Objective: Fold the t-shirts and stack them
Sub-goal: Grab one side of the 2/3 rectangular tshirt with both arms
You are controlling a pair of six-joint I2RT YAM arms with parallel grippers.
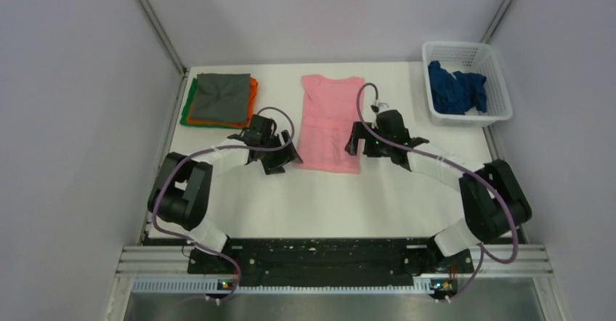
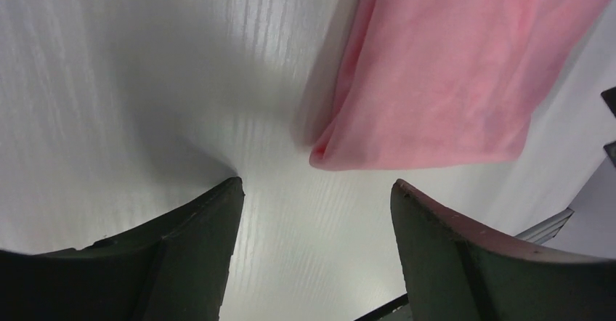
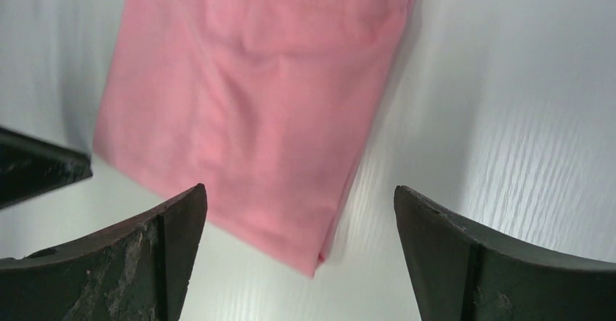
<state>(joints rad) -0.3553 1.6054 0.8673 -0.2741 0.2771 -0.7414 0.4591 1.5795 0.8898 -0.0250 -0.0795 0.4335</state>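
Lying smooth, soft pink t-shirt (image 1: 331, 122) forms a long rectangle.

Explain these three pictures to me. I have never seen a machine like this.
Two robot arms are bolted at the near edge of a white table. The wide picture looks down from above and behind them. The other two come from cameras on each wrist, so the dark prongs at the bottom are that arm's own fingers. The left hand and right hand are both open and hold nothing. Between them lies a pink t-shirt, folded into a long strip. At far left sits a stack of folded shirts, grey on top. At far right a white basket holds a crumpled blue shirt.
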